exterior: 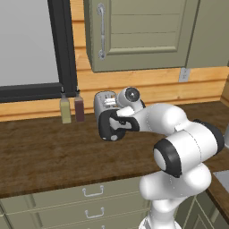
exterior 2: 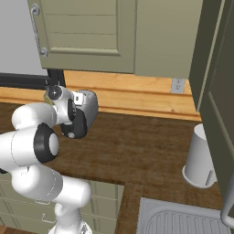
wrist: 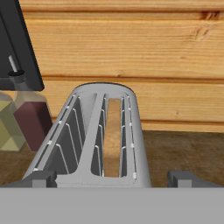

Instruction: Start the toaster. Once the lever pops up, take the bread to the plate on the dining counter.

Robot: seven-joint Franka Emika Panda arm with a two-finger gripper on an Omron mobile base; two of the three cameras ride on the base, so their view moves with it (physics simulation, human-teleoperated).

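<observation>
A dark wood-grain counter (exterior: 44, 152) runs under a warm plank wall, with grey-green cabinets (exterior: 138, 33) above and drawer fronts below. The toaster (wrist: 94, 135) stands on the counter near the wall, its two slots seen from above in the hand view. The bread (wrist: 112, 135) sits upright in the slot farther from the bottles, sunk between the wire guides. Just beside the toaster, toward the dark window frame, stand an olive bottle (exterior: 65, 110) and a dark red bottle (exterior: 79, 108). The gripper (wrist: 113, 178) hovers right over the toaster's near end, its jaws spread wide apart to either side, holding nothing. Well away from the toaster, a white canister (exterior 2: 200, 157) stands by the sink (exterior 2: 183, 219).
</observation>
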